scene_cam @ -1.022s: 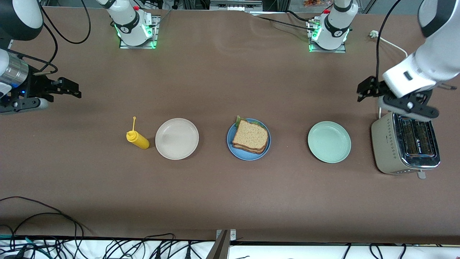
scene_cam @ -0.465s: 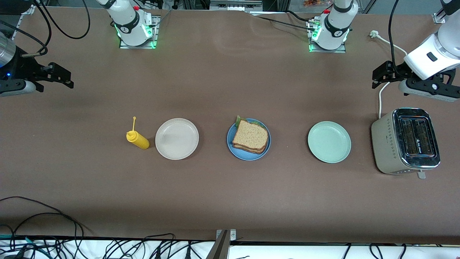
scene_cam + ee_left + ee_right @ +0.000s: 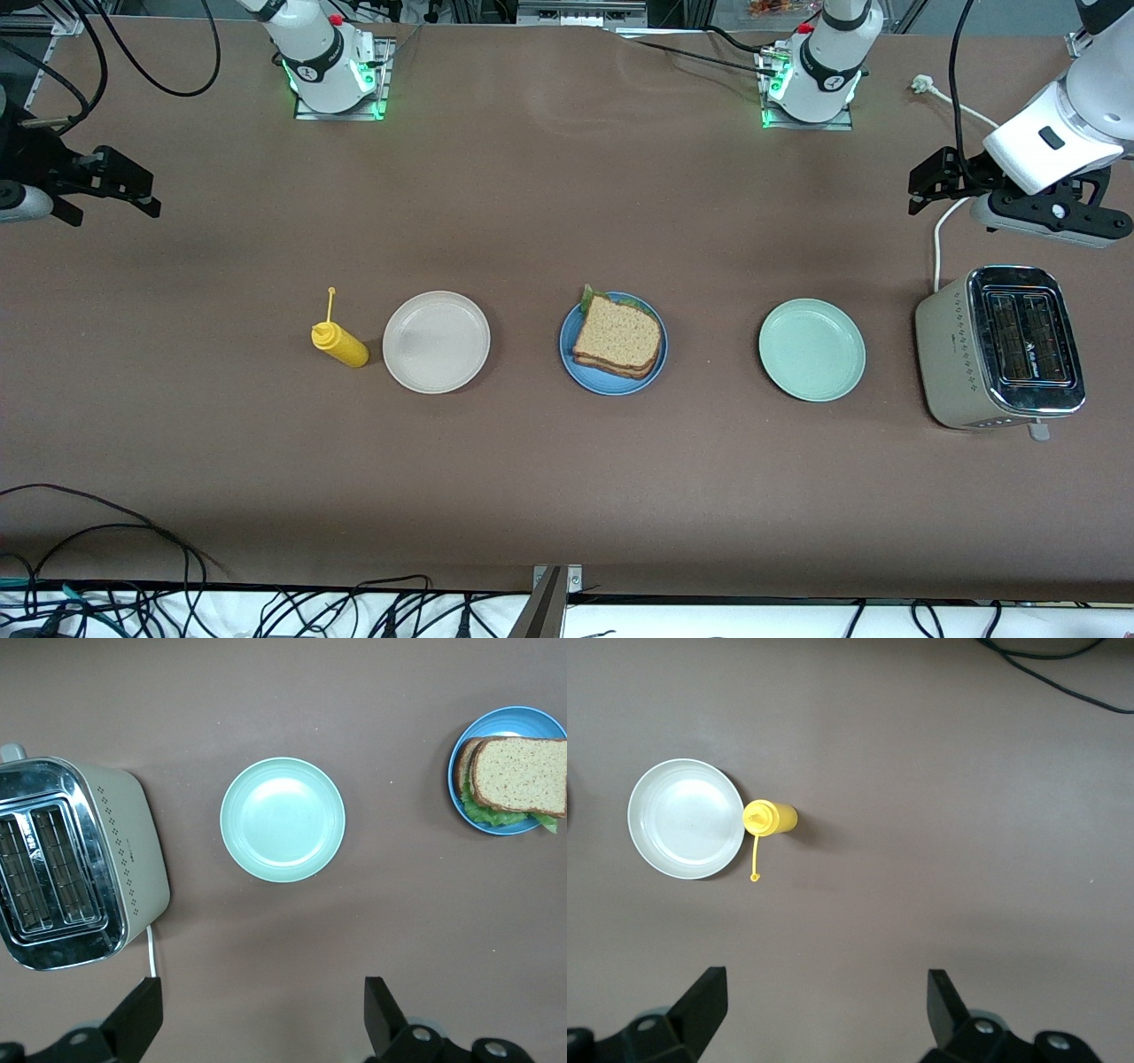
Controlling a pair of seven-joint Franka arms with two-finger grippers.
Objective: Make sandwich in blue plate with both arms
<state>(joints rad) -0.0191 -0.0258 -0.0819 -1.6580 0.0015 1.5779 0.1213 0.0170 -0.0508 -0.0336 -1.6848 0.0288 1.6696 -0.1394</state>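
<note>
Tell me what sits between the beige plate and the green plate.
The blue plate with the sandwich on it, standing apart from both the beige plate and the green plate. The front view shows this.

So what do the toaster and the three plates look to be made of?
Toaster: matte beige shell, likely painted metal or plastic, with a mirror-bright chrome top. Blue plate, beige plate and mint plate: plain, soft sheen; ceramic or melamine, cannot tell.

The sandwich point(image 3: 617, 336) lies flat on the blue plate point(image 3: 571, 361): two square slices of brown wholegrain toast, stacked slightly askew, with ruffled green lettuce poking out at the edge farthest from the front camera. The round, shallow plate sits mid-tabletop, well apart from every edge.
</note>
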